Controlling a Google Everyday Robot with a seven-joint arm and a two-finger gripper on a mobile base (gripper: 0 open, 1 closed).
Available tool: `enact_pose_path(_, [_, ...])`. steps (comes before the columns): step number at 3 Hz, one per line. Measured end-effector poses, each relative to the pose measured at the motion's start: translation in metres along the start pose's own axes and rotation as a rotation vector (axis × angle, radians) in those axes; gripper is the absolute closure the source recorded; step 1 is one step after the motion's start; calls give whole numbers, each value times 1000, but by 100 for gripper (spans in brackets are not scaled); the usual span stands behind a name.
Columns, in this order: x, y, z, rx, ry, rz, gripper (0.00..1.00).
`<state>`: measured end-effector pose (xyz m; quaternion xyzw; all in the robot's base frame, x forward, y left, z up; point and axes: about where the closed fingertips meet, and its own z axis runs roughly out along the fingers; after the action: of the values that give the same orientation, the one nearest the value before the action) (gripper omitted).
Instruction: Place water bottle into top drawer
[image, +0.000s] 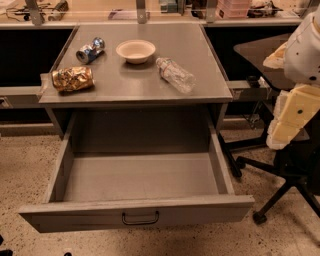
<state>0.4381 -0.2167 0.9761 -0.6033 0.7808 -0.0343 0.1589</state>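
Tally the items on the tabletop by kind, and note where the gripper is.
Water bottle: 1
Crushed can: 2
Bowl: 1
Total: 4
Gripper: at the right edge, away from the tabletop.

A lab (cluttered workbenches (250, 22), swivel chair (281, 186)), gripper (286, 126) at right edge.

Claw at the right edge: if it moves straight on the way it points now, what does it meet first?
The claw points downward at the right edge. Probably it meets the dark chair base first, not the top drawer; depth is unclear.
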Motion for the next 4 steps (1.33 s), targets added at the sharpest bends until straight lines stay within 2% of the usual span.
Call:
enact_pose_path(1, [0,0,0,0,0,0,0])
enact_pose_path(2, [-23,-37,21,-2,-19,4,0])
enact_pose_path(4, [-105,-148,95,-40,-30,41,0])
